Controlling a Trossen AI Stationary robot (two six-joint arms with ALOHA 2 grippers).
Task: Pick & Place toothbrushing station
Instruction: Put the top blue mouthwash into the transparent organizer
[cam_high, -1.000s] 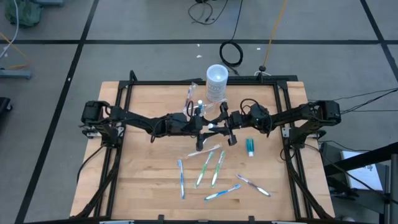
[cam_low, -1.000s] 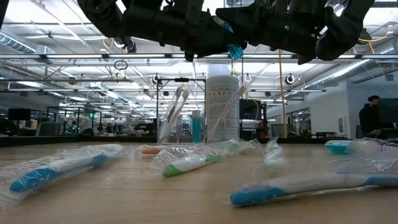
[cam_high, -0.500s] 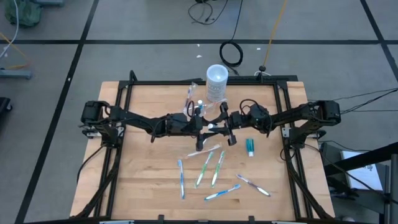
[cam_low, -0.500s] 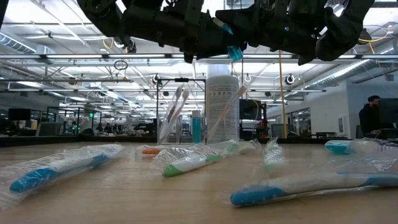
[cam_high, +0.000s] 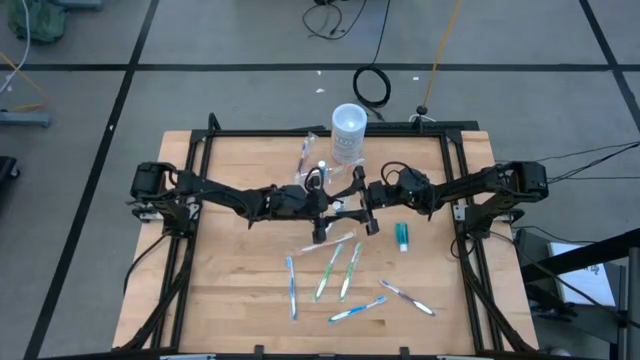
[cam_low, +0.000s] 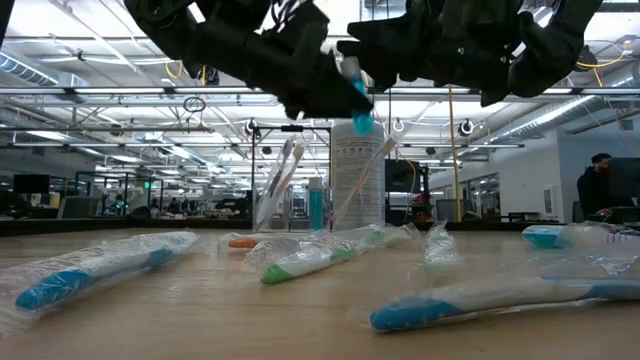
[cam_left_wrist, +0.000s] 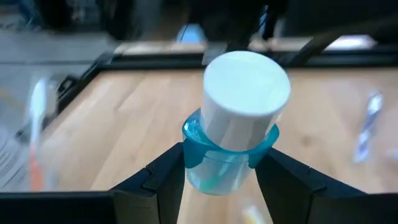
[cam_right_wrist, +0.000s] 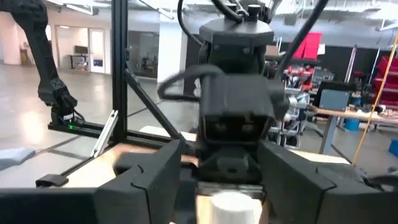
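Note:
The toothbrushing station (cam_high: 308, 155) is a clear holder with toothbrushes in it. It stands on its base at the table's far side beside the white cup (cam_high: 348, 130), and shows in the low view (cam_low: 275, 190). No gripper touches it. My left gripper (cam_high: 333, 207) is above mid-table, shut on a small blue bottle with a white cap (cam_left_wrist: 239, 118), which also shows in the low view (cam_low: 356, 100). My right gripper (cam_high: 365, 200) faces it from the right. It is open, with its fingers (cam_right_wrist: 143, 180) wide apart, and it is empty. My left gripper pinches the bottle's blue body (cam_left_wrist: 198, 158), just below the white cap, between its two fingers (cam_left_wrist: 165, 177). The bottle is lifted clear of the table and tilted, its cap end pointing up.
Several wrapped toothbrushes (cam_high: 335, 270) lie on the near half of the table. A teal tube (cam_high: 402, 236) lies at the right. Another blue tube (cam_low: 316, 205) stands between the holder and the cup. A black frame (cam_high: 330, 132) rims the table.
My left gripper has sunk a little and tipped, carrying the blue bottle. In the low view the bottle now sits lower and more upright than before. My right gripper has opened wider.

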